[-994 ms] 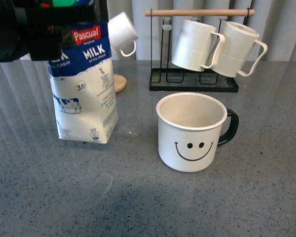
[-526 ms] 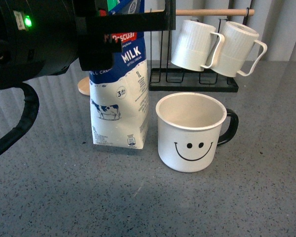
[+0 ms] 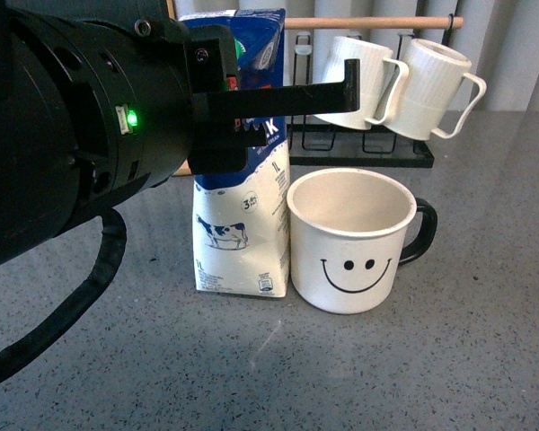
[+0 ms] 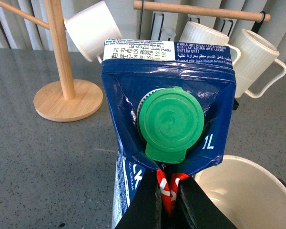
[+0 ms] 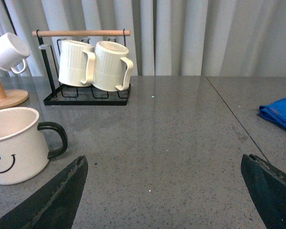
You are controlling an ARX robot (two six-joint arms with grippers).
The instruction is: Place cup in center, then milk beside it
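Our left pincer [image 4: 169, 202] grips the milk [image 3: 242, 242], upright on the desk [image 3: 431, 359] just beside the cup [image 3: 355, 238]; our right pincer [image 5: 164, 162] gapes wide.

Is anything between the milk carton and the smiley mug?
Nothing. In the front view the milk carton stands right beside the smiley mug, hardly any gap showing.

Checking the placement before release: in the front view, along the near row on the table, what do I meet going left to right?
In order: left arm's black body → milk carton → smiley cup, its black handle furthest right.
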